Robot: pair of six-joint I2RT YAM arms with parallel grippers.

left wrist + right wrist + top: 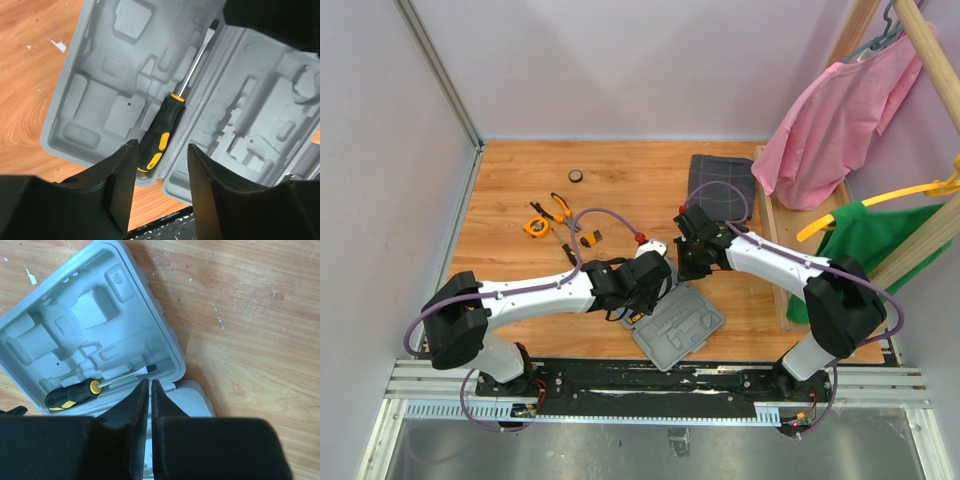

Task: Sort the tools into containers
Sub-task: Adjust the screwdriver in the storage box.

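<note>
The screwdriver (161, 131) lies in 1 half of the case (70, 107), beside the hinge. The left gripper (161, 150) hovers over its handle, jaws apart and empty. The right gripper (149, 386) is pinched closed, holding nothing. The left should lift straight up, so neither finger nudges the handle.

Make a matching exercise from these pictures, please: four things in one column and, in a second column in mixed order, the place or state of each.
Column one
1. screwdriver
2. tape measure
3. folded cloth
4. right gripper

Column two
A. fingers closed together
B. lying in the open tool case
C. on the bare wood beside the pliers
D. near the far edge of the table, on its right half

Right pairs: 1-B, 2-C, 3-D, 4-A
</note>
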